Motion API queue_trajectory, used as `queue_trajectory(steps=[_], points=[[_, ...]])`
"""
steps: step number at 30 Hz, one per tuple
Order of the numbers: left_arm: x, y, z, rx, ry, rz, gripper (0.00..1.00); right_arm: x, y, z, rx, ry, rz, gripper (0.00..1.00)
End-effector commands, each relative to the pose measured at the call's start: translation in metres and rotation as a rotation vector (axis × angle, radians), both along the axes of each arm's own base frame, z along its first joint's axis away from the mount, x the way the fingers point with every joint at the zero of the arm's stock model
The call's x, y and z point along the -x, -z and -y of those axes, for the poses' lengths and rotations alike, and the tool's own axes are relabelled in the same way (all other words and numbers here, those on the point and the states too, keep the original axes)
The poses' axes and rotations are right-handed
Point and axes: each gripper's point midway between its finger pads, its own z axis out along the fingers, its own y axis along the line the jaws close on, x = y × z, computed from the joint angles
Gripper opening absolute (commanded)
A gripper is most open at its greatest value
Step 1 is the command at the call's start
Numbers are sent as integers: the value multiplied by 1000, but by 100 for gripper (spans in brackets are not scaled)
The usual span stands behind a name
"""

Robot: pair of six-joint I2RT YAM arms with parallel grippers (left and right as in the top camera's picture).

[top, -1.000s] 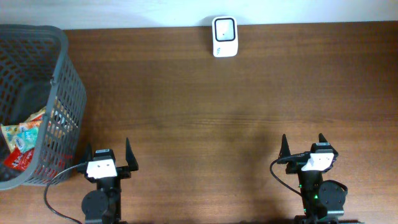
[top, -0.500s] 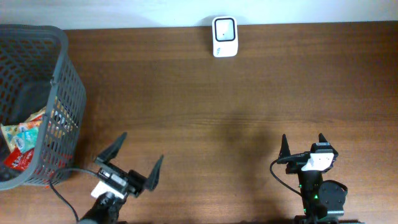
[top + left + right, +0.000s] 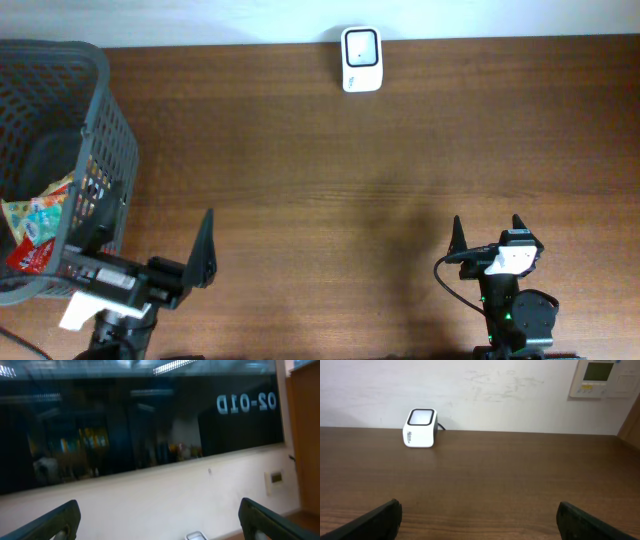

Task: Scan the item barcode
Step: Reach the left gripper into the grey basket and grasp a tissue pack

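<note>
The white barcode scanner (image 3: pixel 360 58) stands at the table's far edge against the wall, also seen in the right wrist view (image 3: pixel 421 427), and its top peeks into the left wrist view (image 3: pixel 195 536). Colourful snack packets (image 3: pixel 35 225), the items, lie in the dark mesh basket (image 3: pixel 100 90) at the left. My left gripper (image 3: pixel 150 245) is lifted and open beside the basket's near right corner, holding nothing; its camera faces the wall and a dark window. My right gripper (image 3: pixel 487 232) rests open and empty near the front right edge, and its fingers (image 3: pixel 380 517) frame bare table.
The basket's tall wall (image 3: pixel 120 170) stands directly left of the left gripper. A wall panel (image 3: pixel 602 377) hangs at the back right. Brown tabletop (image 3: pixel 350 200) stretches between the grippers and the scanner.
The left arm has risen from its rest pose and swung left toward the basket, tilting its camera up at the wall. The right arm has not moved.
</note>
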Motion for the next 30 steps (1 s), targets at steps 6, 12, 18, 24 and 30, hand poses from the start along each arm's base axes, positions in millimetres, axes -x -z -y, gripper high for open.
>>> queue_trajectory(steps=[6,12,18,24,30], points=[[-45,-59,-39,96,-203,-70,99,0,3,-2,-1,-10,-3,98],[-134,-82,-64,-8,-367,-619,99,0,3,-2,-1,-10,-3,98],[-158,-84,-172,199,-861,-692,99,0,3,-2,-1,-10,-3,98],[-130,7,-306,912,-939,-877,99,0,3,-2,-1,-10,-3,98],[-125,97,-331,1039,-979,-1188,99,0,3,-2,-1,-10,-3,98]])
